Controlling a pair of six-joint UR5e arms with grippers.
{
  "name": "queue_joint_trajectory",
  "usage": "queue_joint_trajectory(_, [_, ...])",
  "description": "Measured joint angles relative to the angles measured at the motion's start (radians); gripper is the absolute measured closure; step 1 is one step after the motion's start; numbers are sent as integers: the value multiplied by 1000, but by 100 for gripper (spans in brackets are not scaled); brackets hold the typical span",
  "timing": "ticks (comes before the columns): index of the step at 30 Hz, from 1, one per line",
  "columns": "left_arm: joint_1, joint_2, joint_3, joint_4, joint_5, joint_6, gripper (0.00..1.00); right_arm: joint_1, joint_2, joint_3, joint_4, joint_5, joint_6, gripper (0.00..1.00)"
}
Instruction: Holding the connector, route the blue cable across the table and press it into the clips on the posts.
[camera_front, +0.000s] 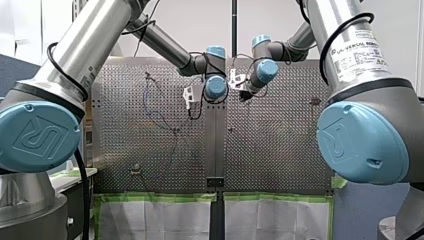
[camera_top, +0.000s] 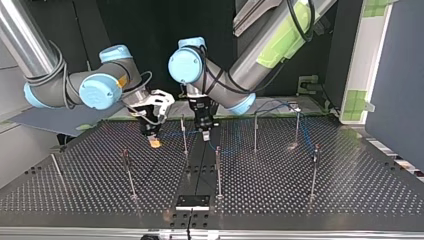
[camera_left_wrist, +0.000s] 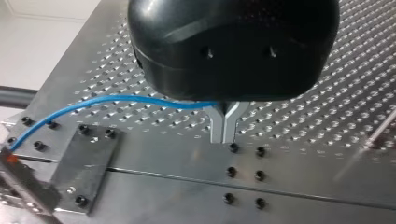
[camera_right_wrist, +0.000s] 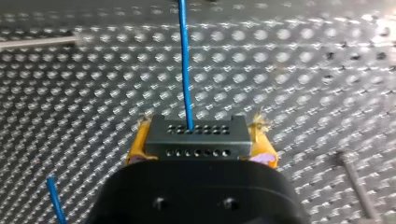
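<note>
Right gripper (camera_right_wrist: 198, 136) is clenched on the connector (camera_right_wrist: 196, 145), with its yellow pads (camera_right_wrist: 137, 147) pressed against the two ends. The connector is a small dark grey block with two rows of round holes across its face. The blue cable (camera_right_wrist: 185, 60) leaves one hole in the upper row and runs straight ahead over the perforated table (camera_top: 350, 190). It is thin, smooth and bright blue. A second short piece of it shows beside the gripper body.

My left gripper (camera_left_wrist: 225, 135) is black, and its metal fingers (camera_left_wrist: 217, 128) are closed tip to tip. The cable comes in from the side in a shallow arc and ends in the notch where they meet, so I read it as pinched there. The fingertips hang just above a plain strip of the table near a row of black screws.

From the top view, both grippers sit low over the middle of the table, close together, with one thin post (camera_top: 183, 135) between them. The cable trails off toward the posts at that view's right. Whether it sits in any clip there is too small for me to tell.

A white label (camera_front: 357, 50) on my right arm reads "UNIVERSAL ROBO", and the rest of the word curves out of sight. Its smaller print is unreadable. The blue shoulder caps carry an embossed "UR" mark.
</note>
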Motion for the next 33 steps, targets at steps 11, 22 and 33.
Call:
queue_joint_trajectory(11, [-6,-3,-95,82,44,27,100,0,0,94,-49,3,-2,100])
queue_joint_trajectory(22, [-9,-5,-185,147,110,34,100,-2,0,182,-123,7,-20,100])
queue_joint_trajectory(33, [-36,-54,-279,216,154,32,100,-28,2,276,-217,2,-40,100])
